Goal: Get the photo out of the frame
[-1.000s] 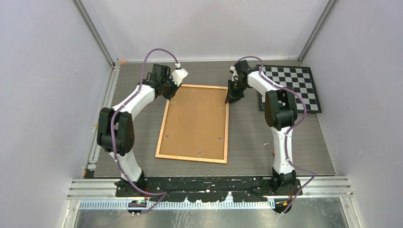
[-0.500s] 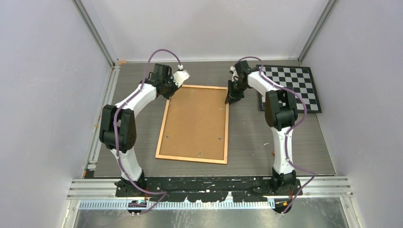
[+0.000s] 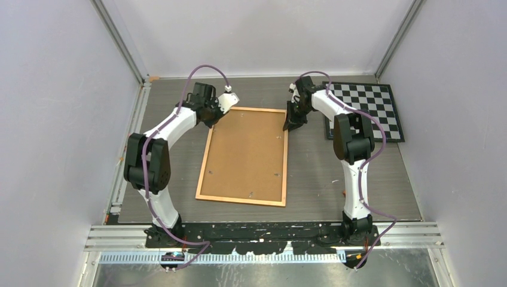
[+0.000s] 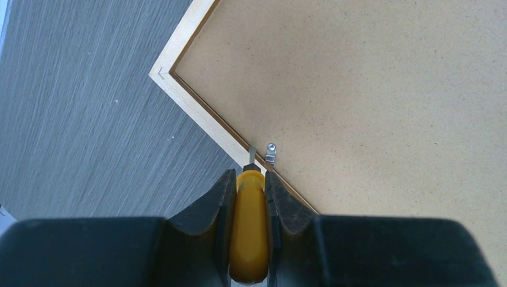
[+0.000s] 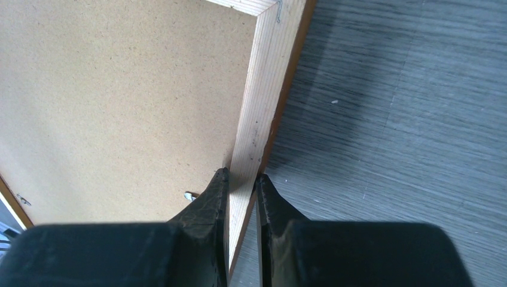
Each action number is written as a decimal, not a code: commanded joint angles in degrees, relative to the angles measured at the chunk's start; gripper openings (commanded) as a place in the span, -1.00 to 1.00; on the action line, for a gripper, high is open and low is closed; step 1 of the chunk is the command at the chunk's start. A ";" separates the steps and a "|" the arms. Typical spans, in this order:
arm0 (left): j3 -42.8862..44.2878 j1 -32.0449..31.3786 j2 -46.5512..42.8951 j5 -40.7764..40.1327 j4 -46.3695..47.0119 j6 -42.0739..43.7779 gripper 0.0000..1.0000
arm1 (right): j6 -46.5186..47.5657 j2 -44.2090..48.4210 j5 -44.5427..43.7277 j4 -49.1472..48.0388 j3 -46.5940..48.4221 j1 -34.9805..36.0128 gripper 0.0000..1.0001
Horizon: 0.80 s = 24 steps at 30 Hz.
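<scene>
Working a clip on the face-down frame, both claws engaged.

My left claw (image 4: 249,179) is clamped tight on a yellow-handled tool (image 4: 249,233), its tip at the clip (image 4: 271,153) near the far-left corner. A slip there could gouge the backing board (image 3: 248,149) or skid off the frame (image 3: 239,199). My right claw (image 5: 241,178) is nearly closed, pinching the frame's right rail; a weak pinch would let the frame shift. The frame holds the board, and I judge the photo lies hidden beneath it.
</scene>
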<state>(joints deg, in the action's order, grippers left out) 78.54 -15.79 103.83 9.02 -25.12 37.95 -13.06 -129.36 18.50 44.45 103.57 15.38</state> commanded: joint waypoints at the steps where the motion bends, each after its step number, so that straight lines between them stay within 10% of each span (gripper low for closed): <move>1: -1.29 0.06 -2.92 1.97 -3.73 0.04 -1.00 | 1.99 0.25 0.06 3.98 -0.60 1.05 -0.99; 24: -1.38 -0.64 -1.78 6.07 -0.63 -8.43 -1.00 | 1.72 0.16 0.60 3.61 -1.31 1.13 -0.99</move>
<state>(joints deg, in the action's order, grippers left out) 77.30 -15.79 101.67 11.66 -27.73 33.15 -13.21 -129.36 18.50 44.45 103.57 15.38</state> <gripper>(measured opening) 0.205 0.189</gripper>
